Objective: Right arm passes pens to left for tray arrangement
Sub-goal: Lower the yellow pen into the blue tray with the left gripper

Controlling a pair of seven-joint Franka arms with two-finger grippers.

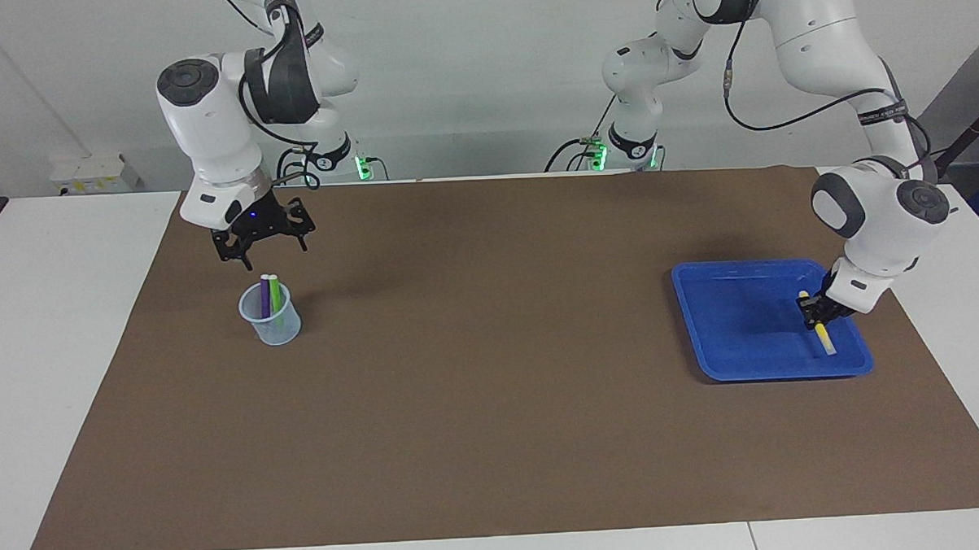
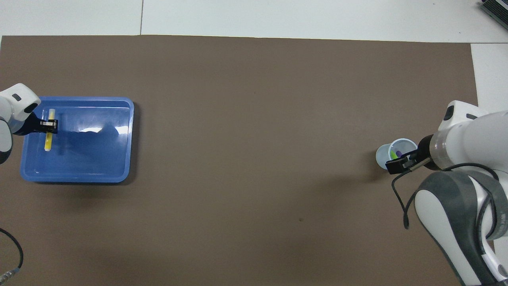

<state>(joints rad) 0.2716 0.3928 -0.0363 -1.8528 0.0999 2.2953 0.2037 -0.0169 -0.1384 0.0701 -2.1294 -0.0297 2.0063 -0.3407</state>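
Facing view: at right of the frame, the left end effector [image 1: 818, 316] is clamped on the yellow pen [image 1: 823, 337], low inside the blue tray [image 1: 729, 364] on the brown-covered tabletop [image 1: 494, 405]. At upper left, the right end effector [image 1: 264, 242] hangs with fingers spread wide over a translucent cup [image 1: 273, 325] holding the purple pen [image 1: 265, 292] and green pen [image 1: 275, 292].

Overhead view: at left, the left end effector [image 2: 48, 125] grips the yellow pen [image 2: 48, 141] crosswise within the tray [image 2: 99, 174]. At right, the right end effector [image 2: 399, 163] partly covers the cup [image 2: 381, 155] with its 2 pens.
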